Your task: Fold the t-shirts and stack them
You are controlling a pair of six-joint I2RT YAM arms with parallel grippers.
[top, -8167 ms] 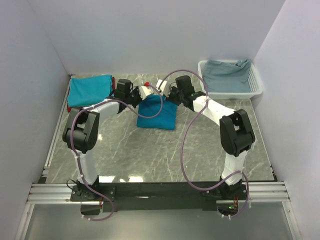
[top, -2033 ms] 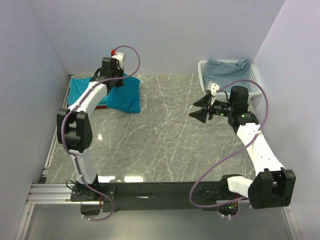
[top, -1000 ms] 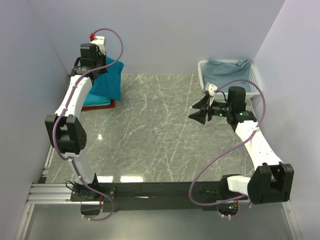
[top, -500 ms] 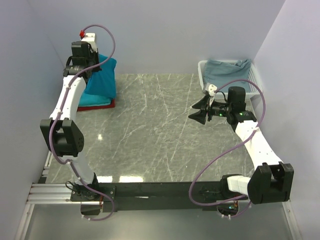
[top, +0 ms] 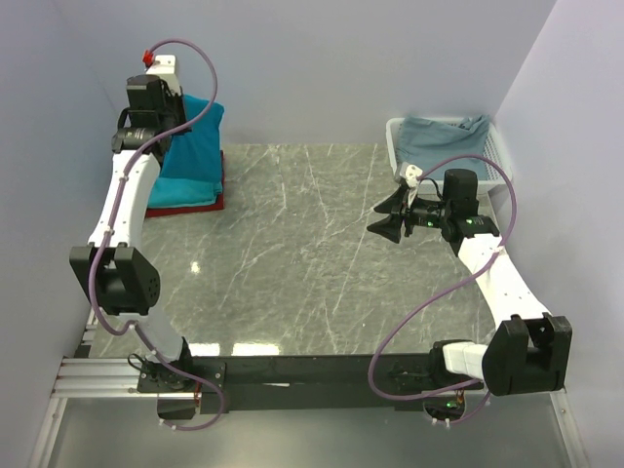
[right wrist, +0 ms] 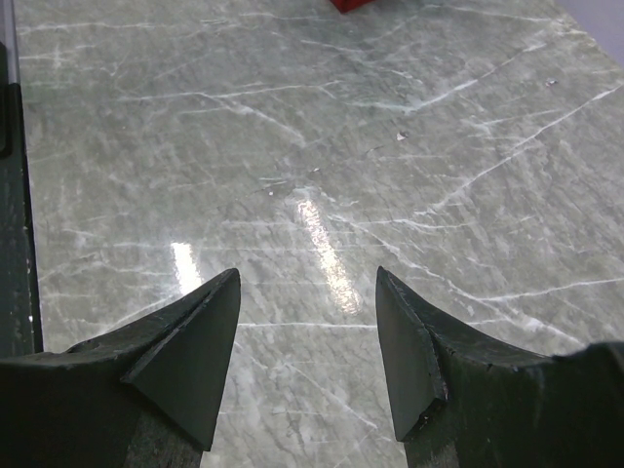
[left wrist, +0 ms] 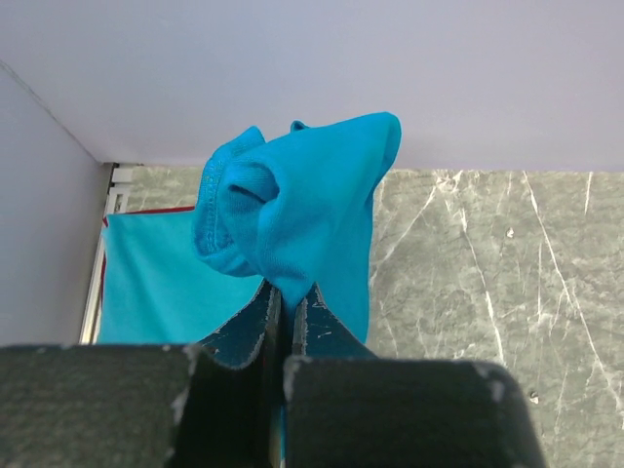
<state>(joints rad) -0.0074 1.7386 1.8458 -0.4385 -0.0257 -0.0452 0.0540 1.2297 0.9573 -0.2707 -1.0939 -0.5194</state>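
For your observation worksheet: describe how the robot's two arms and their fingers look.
The left arm and right arm have white links and bulky black joints. A purple cable loops along each. The fingers are black, wedge-shaped, slightly scuffed.

Bright, even light, glare streaking the table (right wrist: 314, 226) (focus sharp).

held t-shirt (left wrist: 292, 205): we see soft matt knit cloth, creased
table (right wrist: 292, 146): we read it as polished marble-look stone, glossy, glare streaks
basket (top: 500, 156): we note white plastic lattice
right gripper fingers (right wrist: 185, 361): we see black matt plastic, slightly grainy
walls (top: 341, 68): we see plain matt panels
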